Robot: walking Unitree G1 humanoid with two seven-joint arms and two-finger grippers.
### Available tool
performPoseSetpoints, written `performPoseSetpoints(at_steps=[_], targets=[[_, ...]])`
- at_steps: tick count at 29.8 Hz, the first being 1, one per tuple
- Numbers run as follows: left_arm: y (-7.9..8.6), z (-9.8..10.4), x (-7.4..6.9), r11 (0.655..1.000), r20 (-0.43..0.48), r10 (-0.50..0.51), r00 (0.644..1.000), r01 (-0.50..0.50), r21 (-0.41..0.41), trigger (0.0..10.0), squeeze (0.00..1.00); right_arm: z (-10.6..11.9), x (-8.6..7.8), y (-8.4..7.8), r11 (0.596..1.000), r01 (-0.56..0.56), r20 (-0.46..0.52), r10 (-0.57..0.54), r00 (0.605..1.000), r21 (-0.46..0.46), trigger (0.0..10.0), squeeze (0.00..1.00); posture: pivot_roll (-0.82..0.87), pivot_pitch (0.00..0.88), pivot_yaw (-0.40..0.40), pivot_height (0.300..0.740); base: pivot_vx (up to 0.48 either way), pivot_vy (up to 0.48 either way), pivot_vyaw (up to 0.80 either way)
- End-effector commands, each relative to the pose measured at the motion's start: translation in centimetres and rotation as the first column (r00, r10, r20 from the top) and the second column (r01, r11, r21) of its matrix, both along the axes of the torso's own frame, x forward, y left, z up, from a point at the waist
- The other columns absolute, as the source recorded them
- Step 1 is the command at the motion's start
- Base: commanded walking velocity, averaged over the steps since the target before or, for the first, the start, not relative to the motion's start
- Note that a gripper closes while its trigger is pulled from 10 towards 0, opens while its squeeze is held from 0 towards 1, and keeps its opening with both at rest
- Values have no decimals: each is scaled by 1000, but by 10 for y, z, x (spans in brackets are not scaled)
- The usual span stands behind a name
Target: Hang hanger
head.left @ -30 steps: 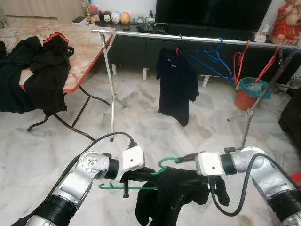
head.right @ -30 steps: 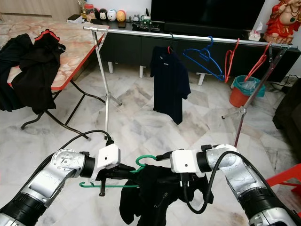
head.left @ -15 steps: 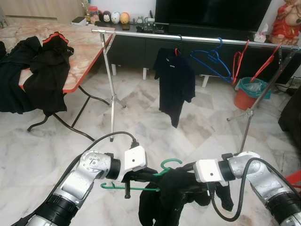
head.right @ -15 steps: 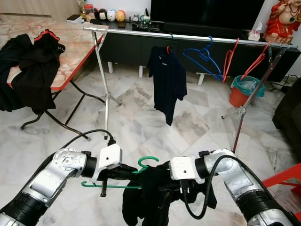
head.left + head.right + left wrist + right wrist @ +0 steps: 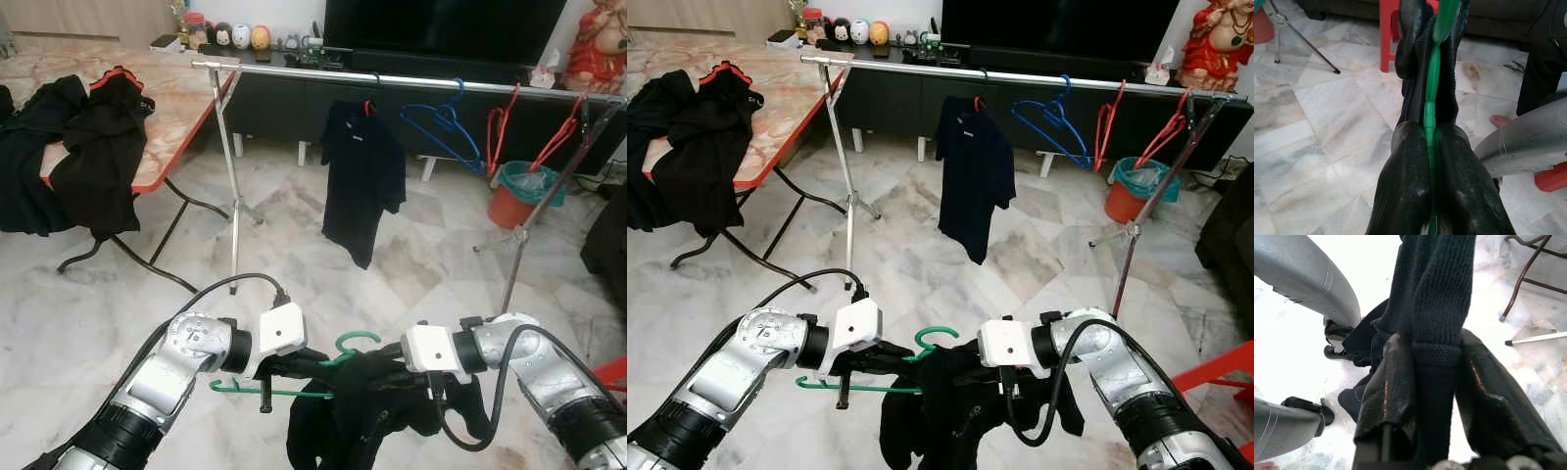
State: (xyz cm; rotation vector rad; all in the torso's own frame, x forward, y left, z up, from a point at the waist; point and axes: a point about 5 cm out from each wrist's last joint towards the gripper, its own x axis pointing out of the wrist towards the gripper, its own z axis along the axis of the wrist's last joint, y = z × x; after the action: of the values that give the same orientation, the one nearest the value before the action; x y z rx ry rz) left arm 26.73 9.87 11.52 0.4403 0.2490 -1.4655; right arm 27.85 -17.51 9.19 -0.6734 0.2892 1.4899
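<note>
Green hanger (image 5: 294, 391), black knit garment (image 5: 367, 411) draped

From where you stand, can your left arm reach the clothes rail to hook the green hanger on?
Probably not yet. The left gripper holds the green hanger low before the body, while the rail stands well beyond across open floor. Nothing blocks the way; walking closer should do.

I count 1 green hanger (image 5: 338, 364) in my pincers, 1 blue hanger (image 5: 443, 122) and 2 red hangers (image 5: 502, 122) bare on the 1 rail (image 5: 411, 81), plus 1 hanger under the hung dark shirt (image 5: 362, 176). That makes 5 hangers. Dark garments: 1 on my green hanger (image 5: 367, 416), 1 on the rail, and a heap (image 5: 73, 152) on the tabletop (image 5: 181, 93) I cannot separate. 1 orange bin (image 5: 519, 196) stands beyond.
</note>
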Motion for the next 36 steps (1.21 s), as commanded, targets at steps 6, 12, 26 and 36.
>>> performPoseSetpoints(at_steps=[6,12,26,36], targets=[[-7,15,2,998,45,-25,999,28,-59,10000,0,0,0,2,1000,-14,-20,14,1000,0,0,0,35,0,-55,740,0,0,0],[-8,17,4,998,87,-27,996,32,-52,10000,0,-1,0,2,1000,-15,-27,15,1000,-2,0,0,35,0,-53,740,0,0,0],[-2,19,3,997,71,-41,997,45,-59,10000,1000,-1,5,4,1000,24,-3,-24,1000,-1,0,0,36,0,-52,740,0,0,0],[21,25,9,1000,83,-19,996,20,-16,10000,1000,-7,7,-4,997,61,-5,-61,998,-45,0,0,42,0,-51,740,0,0,0]])
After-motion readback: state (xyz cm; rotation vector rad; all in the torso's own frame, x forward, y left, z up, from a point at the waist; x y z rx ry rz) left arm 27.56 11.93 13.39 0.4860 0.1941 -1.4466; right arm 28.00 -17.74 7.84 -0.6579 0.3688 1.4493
